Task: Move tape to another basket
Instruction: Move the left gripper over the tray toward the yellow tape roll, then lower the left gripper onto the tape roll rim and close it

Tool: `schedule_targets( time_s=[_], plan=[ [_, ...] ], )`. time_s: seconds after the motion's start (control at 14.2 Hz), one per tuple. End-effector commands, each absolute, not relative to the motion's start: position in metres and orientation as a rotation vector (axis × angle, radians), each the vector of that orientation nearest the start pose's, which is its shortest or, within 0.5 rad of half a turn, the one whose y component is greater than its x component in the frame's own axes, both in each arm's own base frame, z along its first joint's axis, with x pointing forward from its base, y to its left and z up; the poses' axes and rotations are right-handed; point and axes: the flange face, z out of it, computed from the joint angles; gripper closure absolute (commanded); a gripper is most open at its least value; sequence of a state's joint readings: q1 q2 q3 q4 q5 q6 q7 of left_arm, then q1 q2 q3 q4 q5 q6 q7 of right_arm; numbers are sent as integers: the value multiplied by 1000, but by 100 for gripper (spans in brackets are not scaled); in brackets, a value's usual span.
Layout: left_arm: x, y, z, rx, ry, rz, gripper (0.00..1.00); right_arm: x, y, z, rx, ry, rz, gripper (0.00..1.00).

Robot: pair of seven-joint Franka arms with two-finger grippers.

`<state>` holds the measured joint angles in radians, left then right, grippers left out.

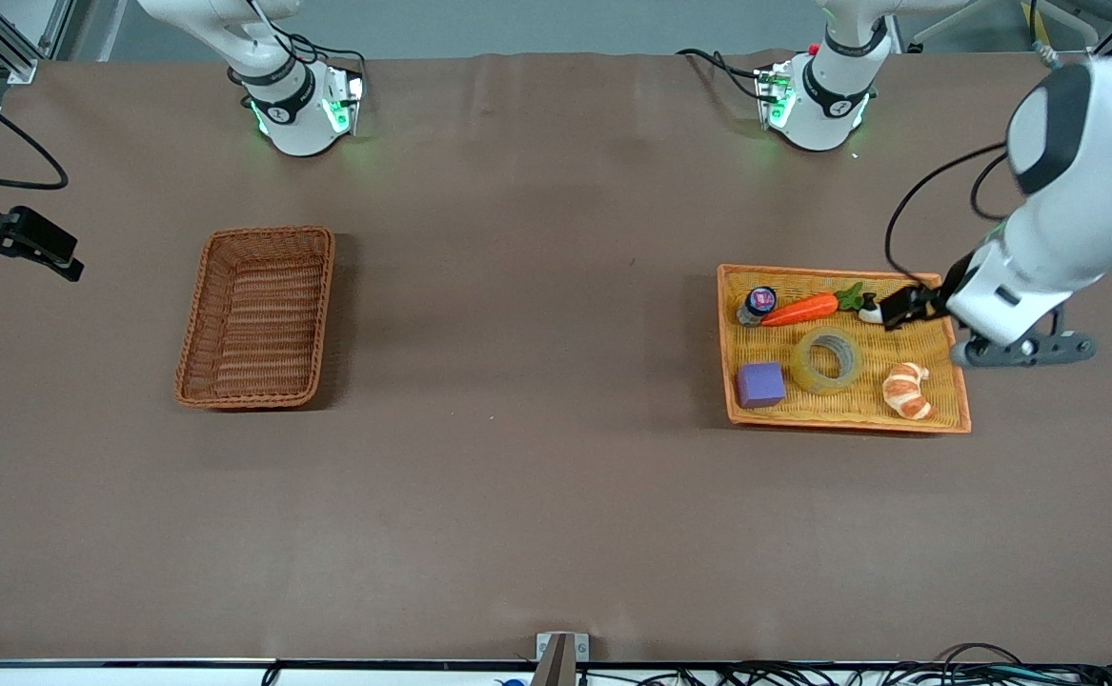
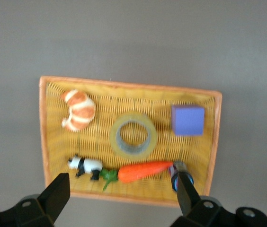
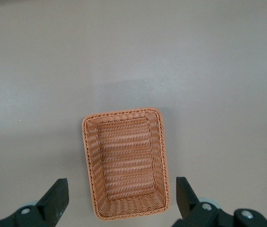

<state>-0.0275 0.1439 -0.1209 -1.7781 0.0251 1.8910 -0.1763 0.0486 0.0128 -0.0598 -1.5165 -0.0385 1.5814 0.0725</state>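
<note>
— Start with what's closest to us. What's in the orange-rimmed tray (image 1: pixel 729 343)?

— Along its nearer edge, a purple block (image 1: pixel 760 385) and a croissant (image 1: pixel 907 390). The tape (image 1: pixel 828 360) lies flat between them, a little farther in, hole facing up, touching neither. Farther again: a small jar (image 1: pixel 758 303), a carrot (image 1: pixel 800 310) and a panda figure (image 1: pixel 868 309) in a row.

— And the arms?

— The left gripper (image 2: pixel 124 194) hangs over the tray's end nearest the left arm, fingers spread wide, holding nothing. The right gripper (image 3: pixel 119 196) is up over the reddish-brown basket (image 1: pixel 257 316) at the right arm's end of the table, also wide open and empty. That arm looks to be waiting.

— So which step is this?

— I'd say the very start: the approach. The tape is untouched in the tray, well apart from the basket it's meant for. Next the left gripper has to centre over the ring and come down, probably one finger in the hole and one outside the wall, without nudging the carrot just beside it.

— Do the cameras tell you different things?

— Yes. From the front, the left gripper is a dark tangle half lost against the panda; the left wrist view shows both fingers plainly apart, with the tape between and ahead of them. The right wrist view looks straight down into the basket and shows it bare inside. Only the front view shows tray and basket together, with the long stretch of brown table (image 1: pixel 536 476) between.
</note>
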Motion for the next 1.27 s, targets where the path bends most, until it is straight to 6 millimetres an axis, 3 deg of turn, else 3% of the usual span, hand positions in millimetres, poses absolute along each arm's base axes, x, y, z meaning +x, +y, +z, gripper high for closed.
schedule_targets(
  time_s=[0.0,0.21,0.42,0.77,1.2],
  plan=[
    [593,-82,423,-3115,-7,40,0,562,-12,646,-3165,125,-96,0],
    [594,-82,373,-3116,-6,103,0,562,-11,646,-3164,122,-93,0],
    [596,-70,329,-3125,-18,60,0,562,-14,646,-3165,129,-96,0],
    [578,-43,253,-3121,42,66,1,562,-11,647,-3166,120,-98,0],
    [568,-41,204,-3120,42,160,10,562,-11,647,-3166,120,-98,0]
  ],
)
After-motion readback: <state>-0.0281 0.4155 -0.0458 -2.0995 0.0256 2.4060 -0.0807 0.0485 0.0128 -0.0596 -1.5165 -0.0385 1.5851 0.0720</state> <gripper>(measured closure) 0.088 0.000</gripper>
